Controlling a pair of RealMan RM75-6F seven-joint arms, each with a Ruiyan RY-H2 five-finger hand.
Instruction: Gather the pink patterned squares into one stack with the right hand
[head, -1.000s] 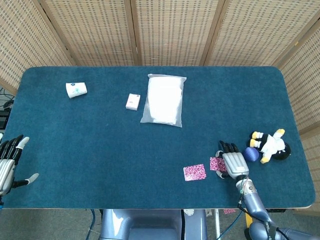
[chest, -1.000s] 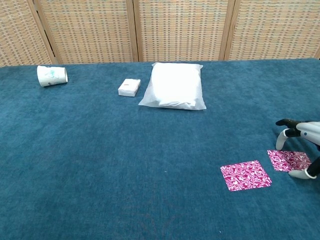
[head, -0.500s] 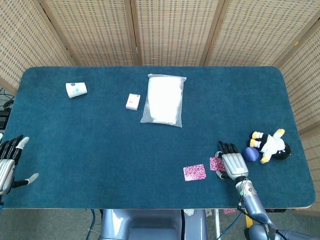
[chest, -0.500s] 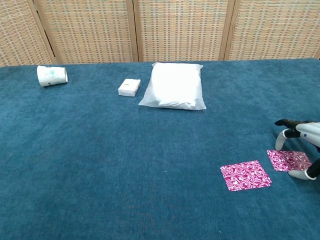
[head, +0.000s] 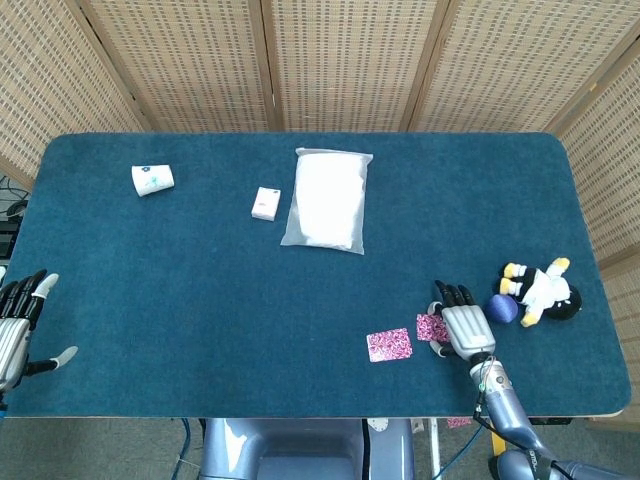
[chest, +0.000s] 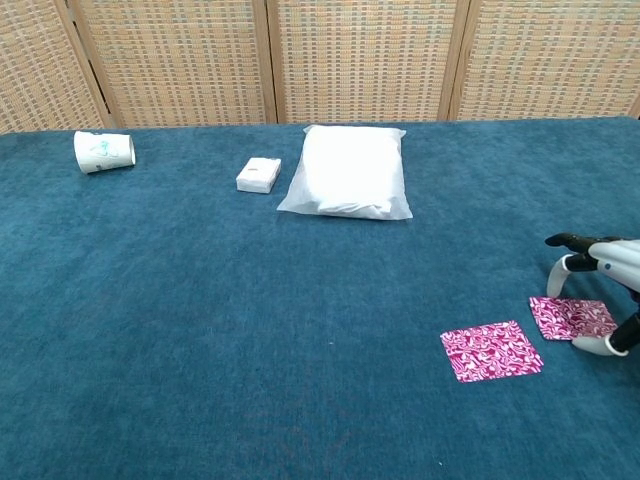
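Two pink patterned squares lie flat near the table's front right. The left square (head: 389, 344) (chest: 491, 350) lies alone on the blue cloth. My right hand (head: 464, 325) (chest: 612, 258) arches over the right square (head: 430, 327) (chest: 570, 317), gripping it with fingers at its far edge and thumb at its near edge. A narrow strip of cloth separates the two squares. My left hand (head: 15, 325) hangs at the table's front left corner with its fingers apart and nothing in it.
A plush toy (head: 540, 290) with a blue ball (head: 503, 308) lies just right of my right hand. Further back are a white plastic bag (head: 327, 199) (chest: 350, 170), a small white box (head: 265, 203) (chest: 259, 174) and a tipped paper cup (head: 152, 180) (chest: 103, 151).
My right hand has shifted slightly left and the right square has slid with it, closer to the left square. The left hand has not moved.
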